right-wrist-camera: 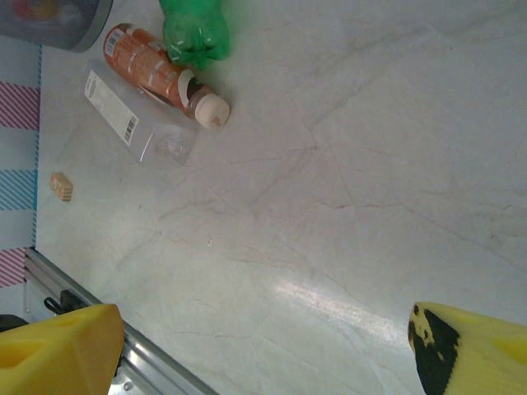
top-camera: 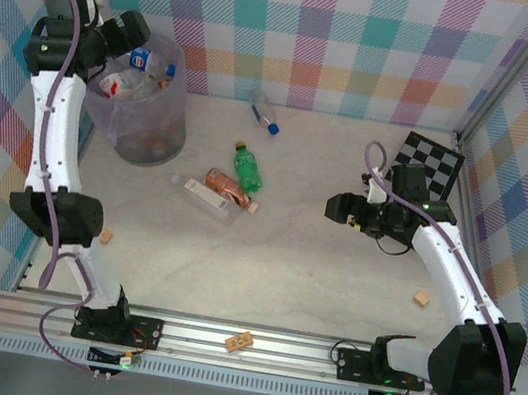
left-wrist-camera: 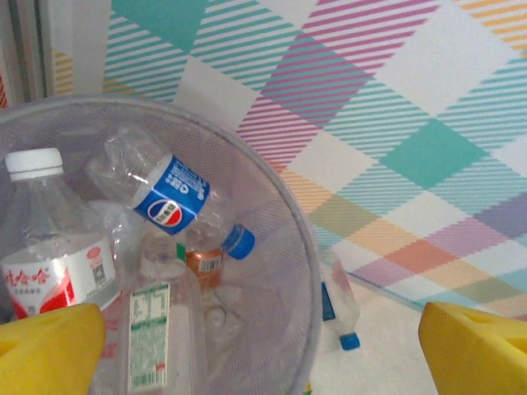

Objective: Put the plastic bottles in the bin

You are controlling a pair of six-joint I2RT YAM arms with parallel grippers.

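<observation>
The left gripper (left-wrist-camera: pixel 262 352) hangs spread wide and empty over the tall round translucent grey plastic bin (top-camera: pixel 146 129) at the table's far left. Inside the bin, a clear plastic bottle with a blue label and blue cap (left-wrist-camera: pixel 174 202) tilts among others. The right gripper (right-wrist-camera: pixel 263 350), also spread and empty, hovers over the pale table (top-camera: pixel 330 290), while a green bottle (top-camera: pixel 247 167), an amber bottle (top-camera: pixel 228 189) and a flattened clear bottle (top-camera: pixel 198 194) lie clustered near the bin, and a clear blue-capped bottle (top-camera: pixel 265 114) lies near the back wall.
</observation>
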